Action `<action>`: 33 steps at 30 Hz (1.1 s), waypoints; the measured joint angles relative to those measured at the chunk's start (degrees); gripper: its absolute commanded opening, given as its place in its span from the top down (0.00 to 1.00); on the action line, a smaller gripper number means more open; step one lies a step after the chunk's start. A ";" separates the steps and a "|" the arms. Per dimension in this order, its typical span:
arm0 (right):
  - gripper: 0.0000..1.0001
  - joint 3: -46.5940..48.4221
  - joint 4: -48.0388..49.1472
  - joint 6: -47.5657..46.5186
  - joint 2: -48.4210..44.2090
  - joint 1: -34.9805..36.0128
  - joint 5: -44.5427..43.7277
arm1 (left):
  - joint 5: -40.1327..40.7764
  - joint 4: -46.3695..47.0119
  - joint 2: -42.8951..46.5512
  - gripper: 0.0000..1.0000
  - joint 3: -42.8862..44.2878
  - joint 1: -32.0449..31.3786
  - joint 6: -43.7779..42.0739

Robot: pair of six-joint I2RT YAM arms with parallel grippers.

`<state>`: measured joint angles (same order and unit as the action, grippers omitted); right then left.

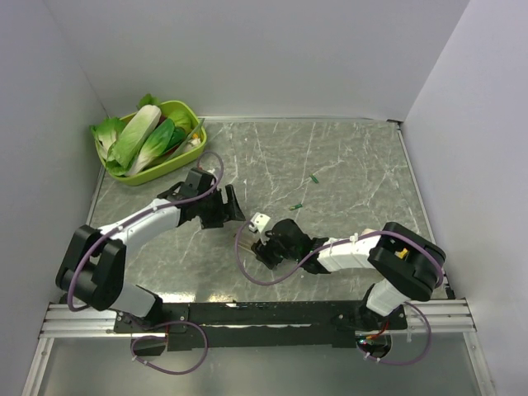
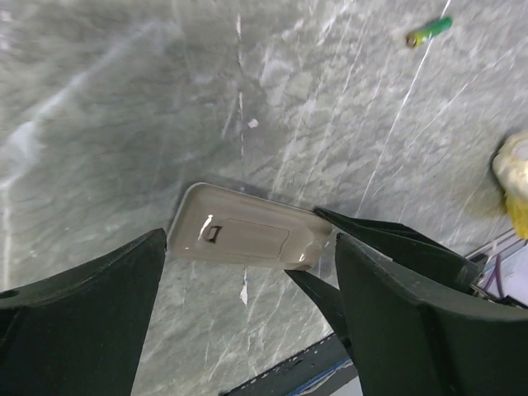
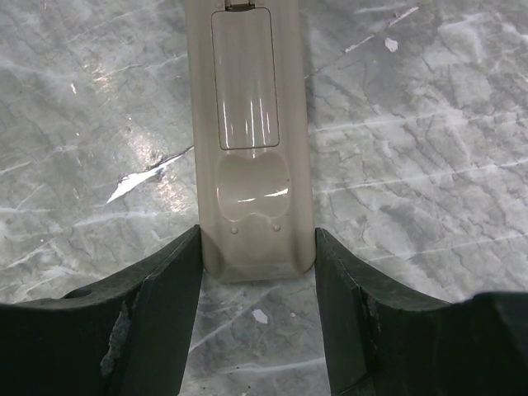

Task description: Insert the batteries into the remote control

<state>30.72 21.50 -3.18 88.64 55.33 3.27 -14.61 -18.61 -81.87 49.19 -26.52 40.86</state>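
Observation:
The remote control [image 3: 252, 99] lies flat on the marble table with its grey-brown reverse side and battery cover up. My right gripper [image 3: 257, 235] is shut on its near end, one finger pressed against each long side. In the left wrist view the remote control [image 2: 243, 235] lies crosswise just past my left gripper [image 2: 250, 260], which is open, its fingertips level with the remote's two ends. From above, the left gripper [image 1: 233, 206] and right gripper [image 1: 262, 241] face each other closely. Two small green batteries [image 1: 314, 178] [image 1: 296, 206] lie loose farther back; one battery [image 2: 429, 31] shows in the left wrist view.
A green bowl [image 1: 157, 175] of leafy vegetables stands at the back left corner. A small cream-white block is mounted on the right gripper. Grey walls close the table on three sides, and a black rail [image 1: 264, 313] runs along the near edge.

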 measured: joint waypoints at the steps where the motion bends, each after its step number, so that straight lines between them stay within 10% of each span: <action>1: 0.87 0.00 0.07 -0.31 0.04 0.00 0.13 | 0.00 -0.28 -0.81 0.15 0.52 -0.50 -0.22; 3: 1.00 0.02 0.22 -0.83 0.13 0.00 0.52 | -0.02 -0.96 -1.92 0.18 1.46 -1.31 -0.74; 9: 1.00 0.24 -0.13 -1.51 0.15 0.00 0.85 | 0.04 -2.34 -4.24 0.32 3.61 -3.69 -1.42; 33: 1.00 2.62 -3.80 -2.08 0.76 0.02 0.94 | 7.61 -10.69 -7.89 0.39 8.04 -8.76 -2.78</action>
<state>33.34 17.69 -5.26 89.41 55.35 4.21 -7.01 -29.30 -89.76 57.23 -35.29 38.09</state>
